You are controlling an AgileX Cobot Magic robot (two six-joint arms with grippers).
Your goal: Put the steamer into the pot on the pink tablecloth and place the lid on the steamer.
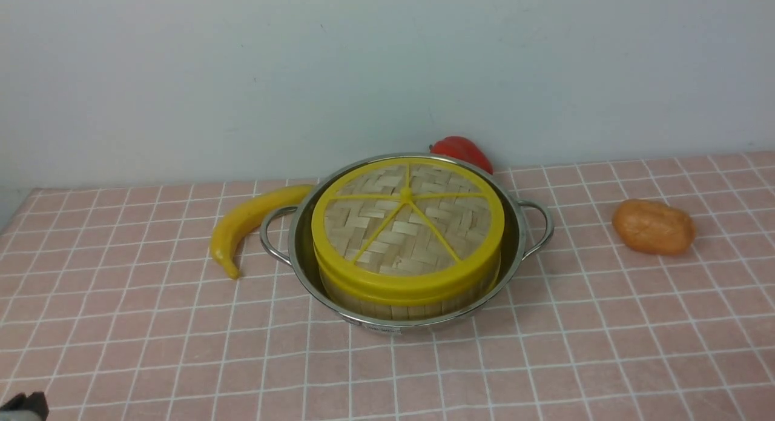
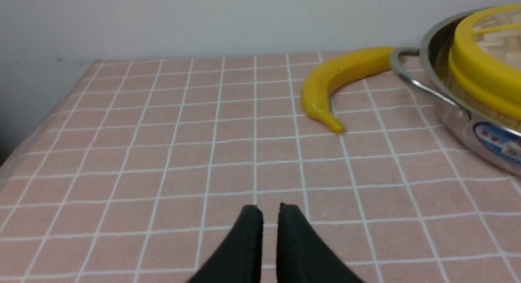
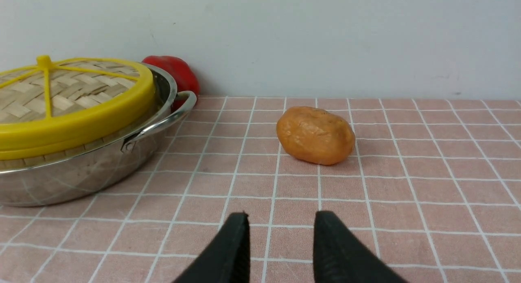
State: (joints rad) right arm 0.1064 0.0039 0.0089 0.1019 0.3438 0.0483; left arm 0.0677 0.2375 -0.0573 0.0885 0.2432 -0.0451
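The pot (image 1: pixel 519 239) stands on the pink tablecloth (image 1: pixel 121 324) in the middle of the front view. Inside it sits the steamer (image 1: pixel 387 309), only a band of its bamboo wall showing. The lid (image 1: pixel 408 218) lies flat on top of the steamer, yellow spokes up. My left gripper (image 2: pixel 270 209) hovers low over bare cloth left of the pot (image 2: pixel 468 132), its fingers a narrow gap apart with nothing between them. My right gripper (image 3: pixel 281 218) is open and empty over the cloth right of the pot (image 3: pixel 81 177).
A yellow banana (image 1: pixel 251 218) lies against the pot's left handle. A red pepper (image 1: pixel 463 149) sits behind the pot by the wall. An orange potato-like lump (image 1: pixel 654 227) rests to the right. A dark part of the left arm (image 1: pixel 24 404) shows in the bottom-left corner.
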